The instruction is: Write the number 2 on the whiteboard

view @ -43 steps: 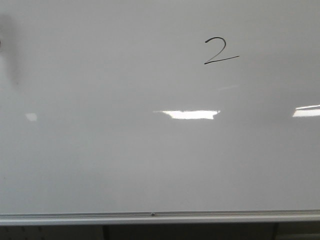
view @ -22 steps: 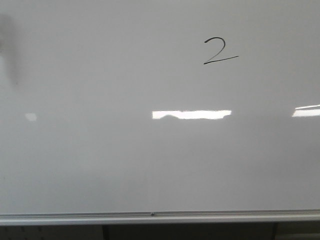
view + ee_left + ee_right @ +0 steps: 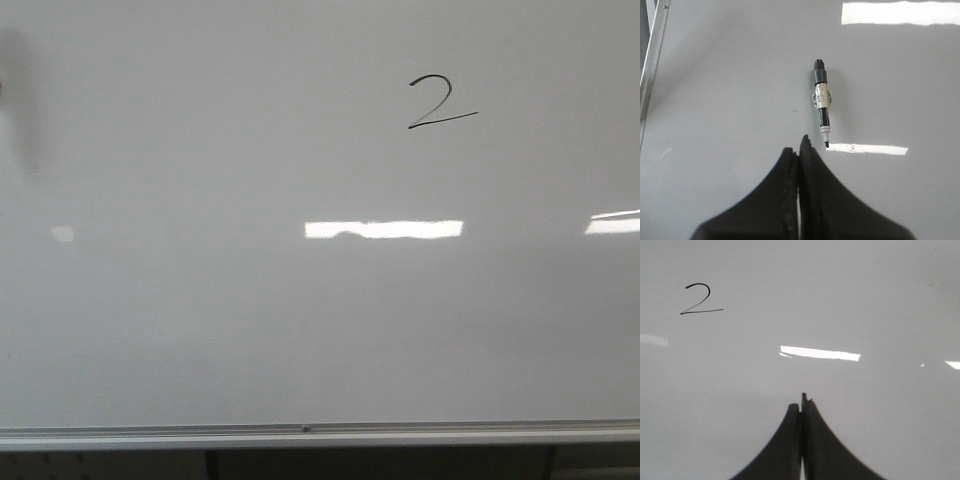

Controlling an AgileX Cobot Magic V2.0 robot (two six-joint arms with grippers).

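Observation:
A thin black number 2 (image 3: 440, 102) is drawn on the upper right part of the glossy whiteboard (image 3: 200, 300); the right wrist view shows the number 2 (image 3: 700, 300) too. In the left wrist view an uncapped marker (image 3: 821, 102) lies loose on the whiteboard (image 3: 730, 90), tip pointing toward my left gripper (image 3: 797, 147), which is shut and empty just short of it. My right gripper (image 3: 801, 402) is shut with nothing in it, hovering over bare whiteboard (image 3: 865, 300) well away from the digit. Neither gripper shows in the front view.
A silver aluminium rail (image 3: 320, 436) runs along the board's near edge, and a rail (image 3: 651, 60) also appears in the left wrist view. Bright rectangular light reflections (image 3: 385, 229) lie across the board. A dark smudgy shadow (image 3: 22, 95) sits at the far left.
The bright reflection in the middle of the board widened between one second and half a second ago. The drawn 2 has stayed the same.

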